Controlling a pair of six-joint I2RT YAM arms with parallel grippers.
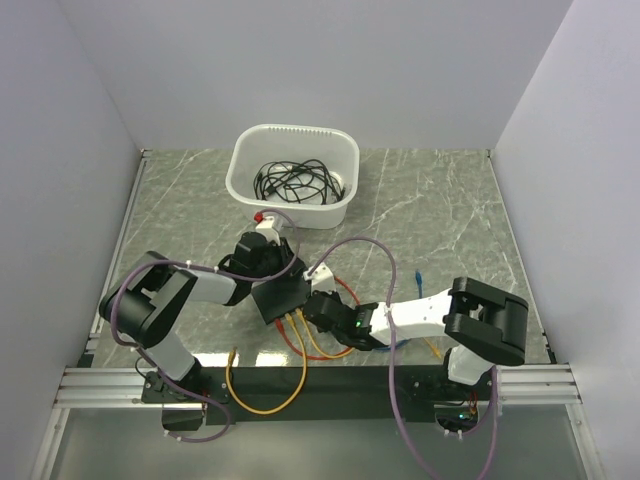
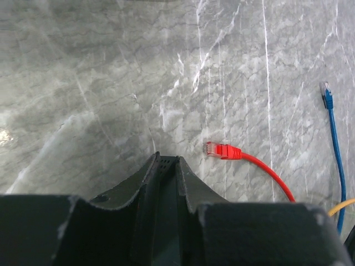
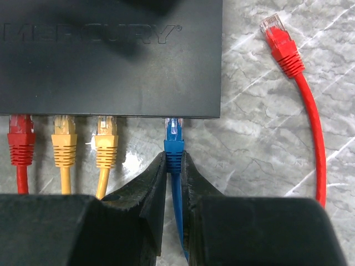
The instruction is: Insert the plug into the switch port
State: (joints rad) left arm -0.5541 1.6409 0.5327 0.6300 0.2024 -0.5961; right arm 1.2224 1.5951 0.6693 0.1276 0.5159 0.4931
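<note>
The switch [image 3: 111, 55] is a flat black box lying on the marble table, seen in the top view as the switch [image 1: 282, 298] between the two arms. My right gripper [image 3: 174, 160] is shut on a blue plug [image 3: 174, 138]. The plug's clear tip meets the port edge of the switch, to the right of the plugged cables; how deep it sits I cannot tell. My left gripper [image 2: 166, 158] is partly open at the far edge of the switch [image 2: 165, 188], a thin black slab between its fingers.
One red plug [image 3: 21, 141] and two yellow plugs [image 3: 64, 144] sit in ports left of the blue one. A loose red plug [image 3: 280, 41] lies right of the switch. Another blue cable end [image 2: 326, 94] lies further off. A white tub [image 1: 240, 160] of black cables stands at the back.
</note>
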